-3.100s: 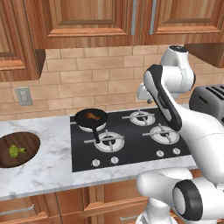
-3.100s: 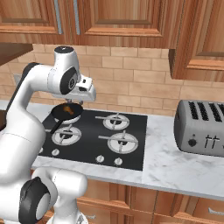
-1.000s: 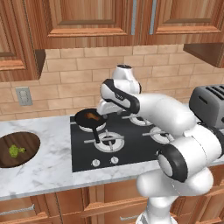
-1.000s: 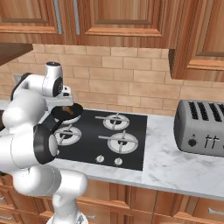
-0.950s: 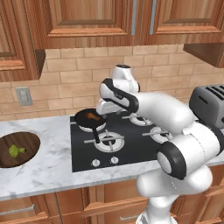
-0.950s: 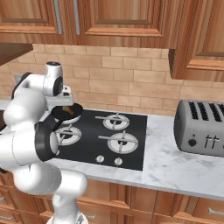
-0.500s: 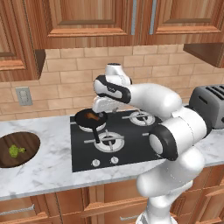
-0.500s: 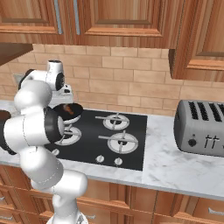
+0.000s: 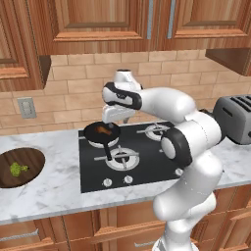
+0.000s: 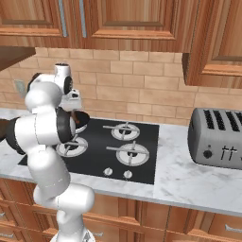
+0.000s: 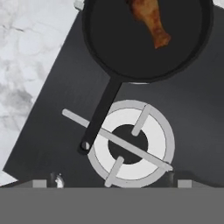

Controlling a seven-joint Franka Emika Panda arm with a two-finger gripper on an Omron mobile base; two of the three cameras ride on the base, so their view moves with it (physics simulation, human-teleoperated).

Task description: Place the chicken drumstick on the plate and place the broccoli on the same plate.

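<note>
The orange-brown chicken drumstick [image 9: 102,130] lies inside the black frying pan [image 9: 93,135] on the back left burner. In the hand view the chicken drumstick [image 11: 151,19] sits near the top, in the frying pan [image 11: 131,48]. My gripper [image 9: 116,119] hangs just above the pan's right rim, open and holding nothing. The yellowish-green broccoli [image 9: 18,169] rests on the dark wooden round board [image 9: 29,162] far left on the counter. The blue plate is out of view.
The pan's handle [image 11: 99,117] points toward the front left burner [image 11: 131,144]. A black cooktop [image 9: 142,162] fills the middle of the marble counter [image 9: 54,191]. A silver toaster [image 10: 217,139] stands at the right. Cabinets hang overhead.
The arm has swung left from the right side of the cooktop, and the hand has come down over the frying pan. The drumstick and broccoli have not moved.
</note>
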